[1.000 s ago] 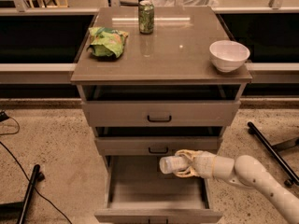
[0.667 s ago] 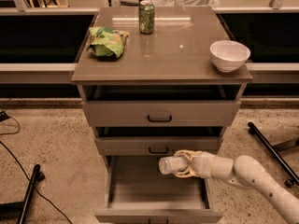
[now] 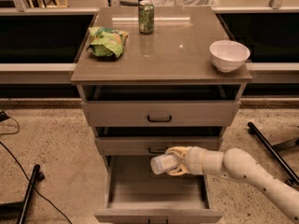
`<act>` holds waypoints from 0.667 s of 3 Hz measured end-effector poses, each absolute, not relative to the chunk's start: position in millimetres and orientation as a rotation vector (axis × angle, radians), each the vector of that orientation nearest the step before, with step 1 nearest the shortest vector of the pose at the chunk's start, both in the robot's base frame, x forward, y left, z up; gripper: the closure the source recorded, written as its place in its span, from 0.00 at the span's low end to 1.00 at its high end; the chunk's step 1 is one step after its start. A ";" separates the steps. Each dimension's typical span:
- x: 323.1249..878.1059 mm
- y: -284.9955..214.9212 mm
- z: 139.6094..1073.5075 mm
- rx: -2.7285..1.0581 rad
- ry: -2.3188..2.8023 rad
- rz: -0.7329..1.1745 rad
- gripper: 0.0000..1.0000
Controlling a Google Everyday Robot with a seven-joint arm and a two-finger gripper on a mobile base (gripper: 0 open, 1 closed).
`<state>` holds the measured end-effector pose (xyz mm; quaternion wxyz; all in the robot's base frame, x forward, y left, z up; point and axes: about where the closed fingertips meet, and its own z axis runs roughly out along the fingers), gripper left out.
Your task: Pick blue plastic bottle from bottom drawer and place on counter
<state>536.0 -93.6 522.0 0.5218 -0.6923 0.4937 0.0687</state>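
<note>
Leftward by a little is how the claw [image 3: 173, 162] and the bottle [image 3: 162, 164] have shifted since the earlier frame; nothing else has changed place. Nearest, the bottom drawer [image 3: 154, 192] stands pulled out, its plain grey floor showing. Above its open box the claw is closed around the bottle, one finger over it and one under. The bottle lies on its side, clear of the drawer floor and just in front of the middle drawer [image 3: 124, 146]. A pale arm [image 3: 252, 171] reaches in from the lower right.

Higher up, the top drawer [image 3: 196, 113] is pushed in and has a dark handle. On the desk [image 3: 173, 59], a white bowl [image 3: 229, 55] sits at the right edge. A crumpled green bag [image 3: 107, 42] lies near the left edge, and a green can [image 3: 146, 17] stands upright by the far edge.

Around the desk is a speckled floor [image 3: 51, 139] with a thin cable [image 3: 9, 148] and a black pole [image 3: 29, 192] at the left. A pale rail [image 3: 37, 71] runs behind.

No writing on the can or on the bottle's light label can be read.
</note>
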 end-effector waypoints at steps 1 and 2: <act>520.8 -34.0 565.4 -1.802 1.104 0.052 1.00; 508.0 30.2 642.5 -1.957 0.983 0.003 1.00</act>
